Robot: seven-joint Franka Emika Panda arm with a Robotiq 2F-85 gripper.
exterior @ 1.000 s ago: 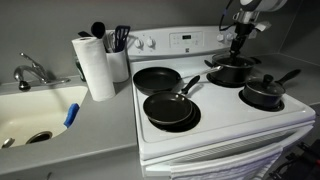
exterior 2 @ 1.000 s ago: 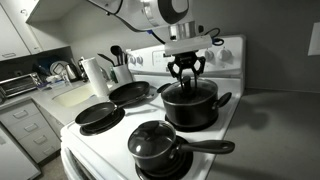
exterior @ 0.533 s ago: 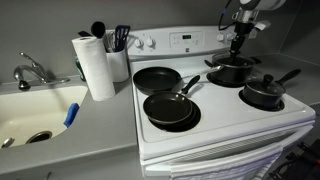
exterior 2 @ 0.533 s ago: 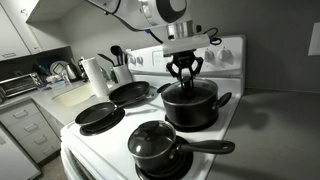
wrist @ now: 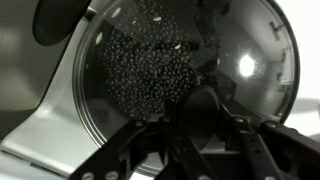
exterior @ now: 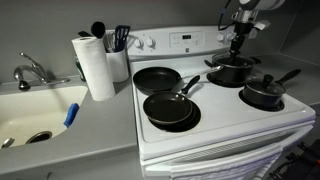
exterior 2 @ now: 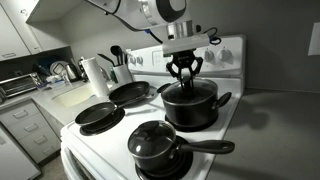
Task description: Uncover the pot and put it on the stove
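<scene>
The black pot [exterior: 230, 72] stands on the back burner of the white stove [exterior: 215, 130], and it also shows in an exterior view [exterior 2: 190, 108]. Its clear-glass lid [wrist: 140, 70] still sits on it. My gripper [exterior 2: 185, 80] hangs straight down over the pot, also seen from the other side [exterior: 238, 44]. In the wrist view my gripper [wrist: 200, 125] has its fingers against both sides of the lid's black knob [wrist: 200, 105]. The lid is not lifted.
A lidded black saucepan with a long handle [exterior: 265, 93] sits on the front burner beside the pot. Two black frying pans [exterior: 168, 108] [exterior: 158, 78] fill the other burners. A paper towel roll [exterior: 93, 65], a utensil holder [exterior: 118, 60] and a sink [exterior: 35, 115] lie beside the stove.
</scene>
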